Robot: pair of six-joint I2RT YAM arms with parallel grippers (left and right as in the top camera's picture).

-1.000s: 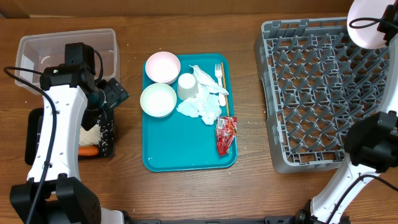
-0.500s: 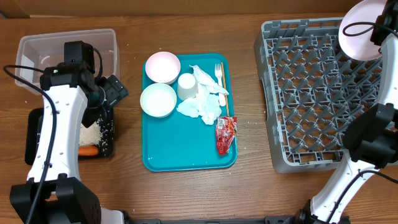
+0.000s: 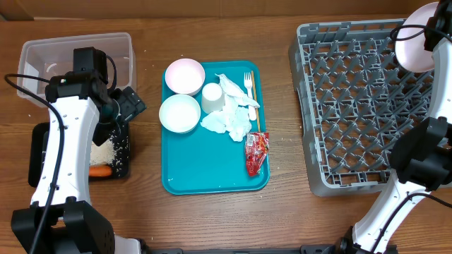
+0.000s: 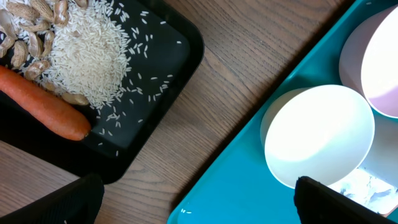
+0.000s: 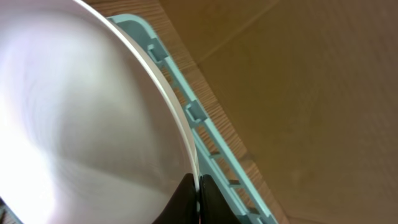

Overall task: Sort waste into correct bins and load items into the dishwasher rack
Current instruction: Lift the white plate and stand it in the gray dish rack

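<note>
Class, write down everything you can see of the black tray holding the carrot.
The black tray is shallow and rectangular with rounded corners and a low rim, seemingly glossy plastic. It lies flat on the wooden table, apart from the teal tray. It holds an orange carrot, a heap of white rice with stray grains, and beige peanut shells.

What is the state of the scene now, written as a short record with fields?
right gripper: shut on the plate at its rim
plate: on edge, at the dishwasher rack's far right corner
left gripper: open, empty, between black tray and teal tray
black tray: carrot, rice grains, beige scraps
teal tray: pinkish bowl, white bowl, cup, fork, napkins, red wrapper
dishwasher rack: no dish set in it
</note>
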